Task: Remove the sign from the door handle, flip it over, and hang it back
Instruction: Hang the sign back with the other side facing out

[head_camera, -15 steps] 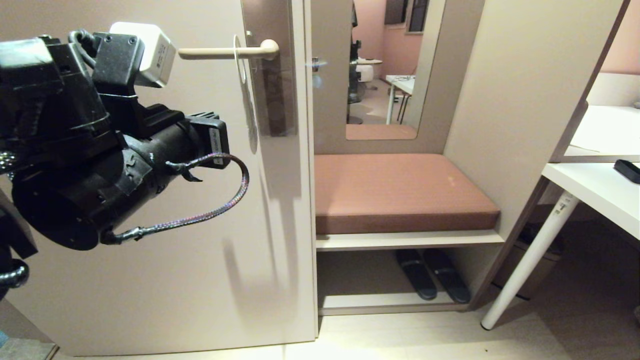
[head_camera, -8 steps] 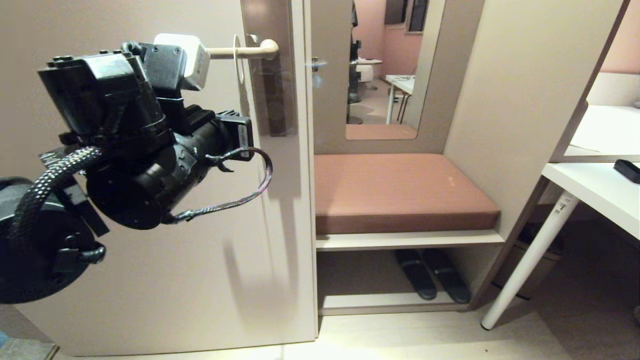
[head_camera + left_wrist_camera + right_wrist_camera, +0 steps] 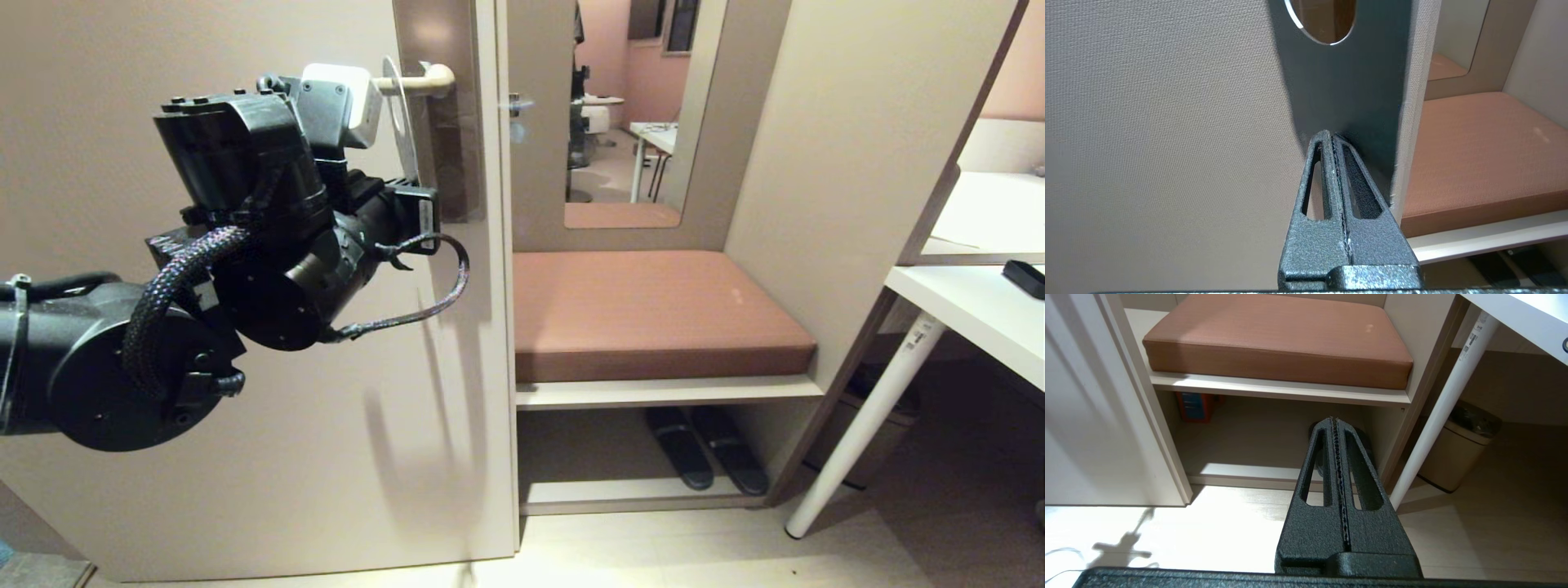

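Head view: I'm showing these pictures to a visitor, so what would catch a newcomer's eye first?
The big black left arm, reaching across the door toward the door handle near the top, dominates. Its left tool is shut on the lower edge of the sign, a flat card with an oval hole, hanging on that handle. To the right, the brown cushioned bench stands out, with dark slippers below it.

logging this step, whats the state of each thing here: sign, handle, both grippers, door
sign: hanging on the door handle, hole around the lever
door handle: level, not pressed down
left gripper: shut, tips at the sign's lower part, nothing seen between the fingers
right gripper: shut, holding nothing, in front of the bench
door: open, cushioned bench showing past its edge
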